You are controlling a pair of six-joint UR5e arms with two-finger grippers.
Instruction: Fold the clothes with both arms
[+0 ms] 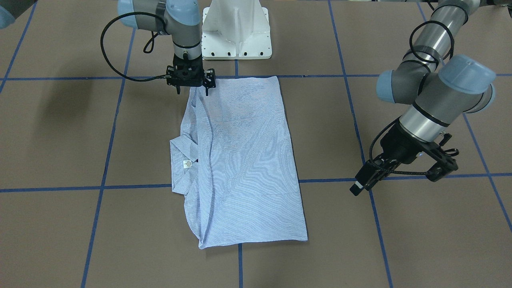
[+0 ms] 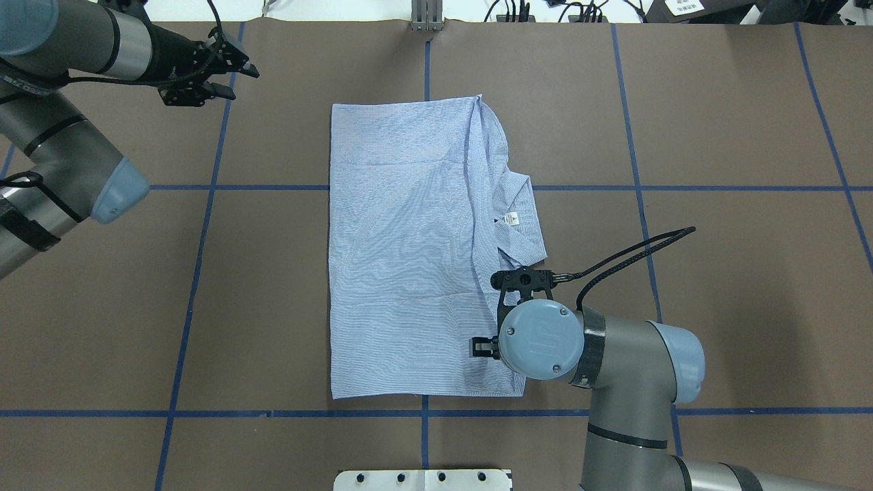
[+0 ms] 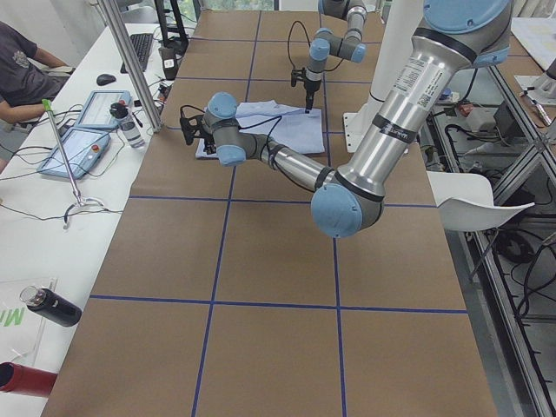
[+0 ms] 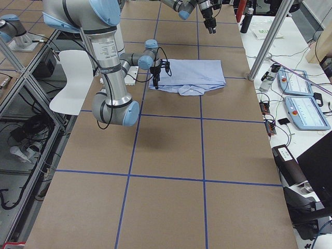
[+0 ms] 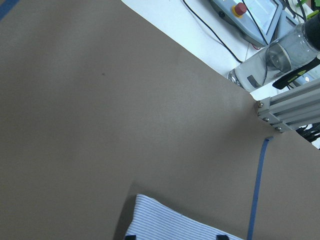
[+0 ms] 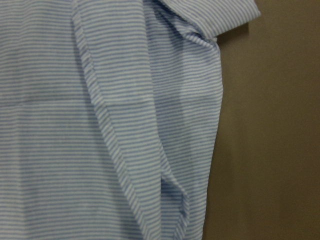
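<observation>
The blue-and-white striped shirt lies folded into a long rectangle on the brown table. Its collar and white neck label stick out on my right side. My right gripper is open. It points down over the shirt's near right corner, and in the overhead view it is mostly hidden under its wrist. The right wrist view shows only shirt folds, no fingers. My left gripper is open and empty. It hovers off the shirt's far left corner.
The white pedestal base stands at the near edge of the table. Blue tape lines grid the table. An aluminium post, bottles and control tablets line the far edge, where an operator sits.
</observation>
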